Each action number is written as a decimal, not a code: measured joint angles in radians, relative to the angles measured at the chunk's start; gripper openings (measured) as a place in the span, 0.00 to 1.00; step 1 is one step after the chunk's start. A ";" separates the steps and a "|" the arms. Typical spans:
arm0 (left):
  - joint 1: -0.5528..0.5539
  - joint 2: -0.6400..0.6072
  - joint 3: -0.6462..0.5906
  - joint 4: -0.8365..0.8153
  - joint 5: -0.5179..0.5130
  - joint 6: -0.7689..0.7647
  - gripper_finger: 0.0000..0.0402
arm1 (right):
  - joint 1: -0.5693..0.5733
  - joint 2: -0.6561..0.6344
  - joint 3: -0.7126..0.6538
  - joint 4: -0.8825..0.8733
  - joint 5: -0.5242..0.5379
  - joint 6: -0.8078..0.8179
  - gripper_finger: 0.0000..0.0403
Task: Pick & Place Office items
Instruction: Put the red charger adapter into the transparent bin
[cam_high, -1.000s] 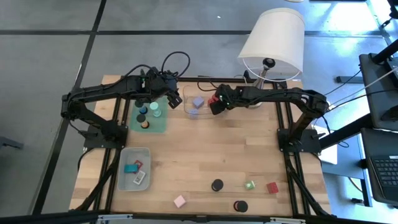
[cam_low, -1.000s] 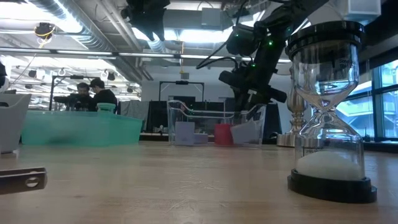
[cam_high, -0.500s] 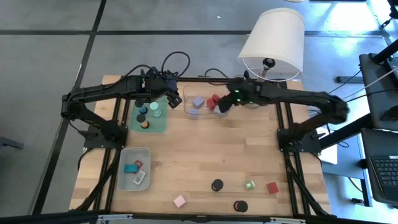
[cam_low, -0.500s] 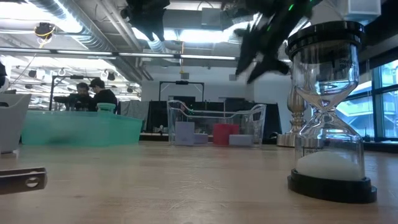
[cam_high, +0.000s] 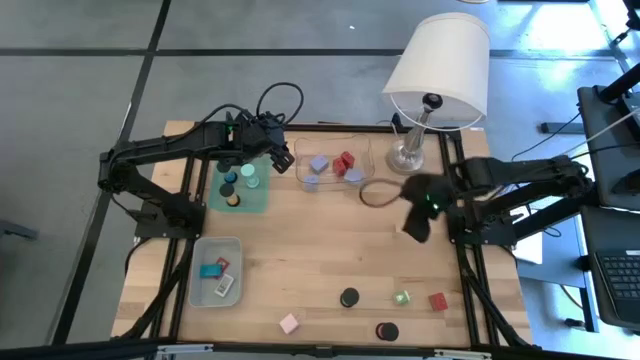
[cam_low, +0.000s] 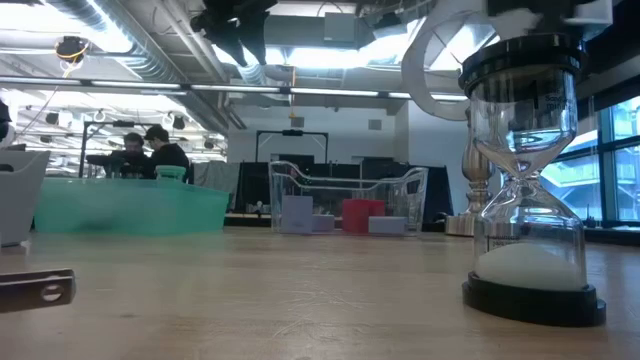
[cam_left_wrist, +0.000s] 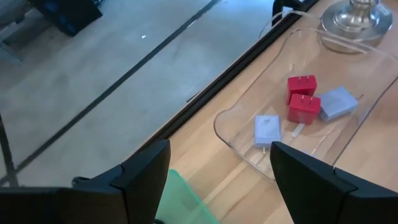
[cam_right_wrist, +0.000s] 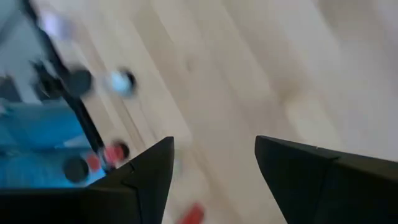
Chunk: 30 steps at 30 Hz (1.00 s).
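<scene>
My left gripper (cam_high: 279, 154) hangs open and empty between the green mat (cam_high: 262, 200) and the clear tray (cam_high: 365, 150); its wrist view (cam_left_wrist: 214, 180) looks down on that tray (cam_left_wrist: 249, 163). Two red blocks (cam_left_wrist: 302, 99) and three lilac blocks (cam_left_wrist: 267, 129) lie on the tray floor. My right gripper (cam_high: 412, 228) is open and empty above bare wood, right of the table's middle (cam_right_wrist: 214, 180). Black and teal caps (cam_high: 232, 186) sit on the mat. Loose near the near edge lie a black cap (cam_high: 349, 297), green block (cam_high: 401, 298), red block (cam_high: 438, 301) and pink block (cam_high: 289, 323).
The white-shaded lamp (cam_high: 438, 58) stands on its base (cam_high: 405, 158) at the far right, beside the clear tray. A grey tray (cam_high: 201, 290) near the left edge holds a teal block and flat pieces. An hourglass (cam_low: 528, 180) stands near the near edge. Bare wood lies mid-table.
My right gripper has risen out of the clear tray and swung fast toward the table's right and near edges, now clear of the tray. A red block that was by its fingers now lies in the tray next to the other red one.
</scene>
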<state>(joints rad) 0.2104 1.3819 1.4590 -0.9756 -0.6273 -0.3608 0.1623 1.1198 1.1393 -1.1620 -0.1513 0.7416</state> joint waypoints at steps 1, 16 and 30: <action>0.000 0.000 0.000 0.000 0.000 -0.012 0.68 | 0.036 0.001 0.000 -0.042 0.003 0.057 0.57; 0.000 0.000 0.000 0.001 0.000 -0.201 0.68 | 0.351 0.109 0.000 -0.112 -0.005 0.539 0.67; 0.001 0.000 0.000 0.007 -0.001 -0.124 0.68 | 0.471 0.251 -0.038 -0.089 -0.163 0.855 0.81</action>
<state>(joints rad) 0.2115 1.3819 1.4590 -0.9688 -0.6281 -0.4843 0.6329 1.3709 1.1014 -1.2514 -0.3140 1.5969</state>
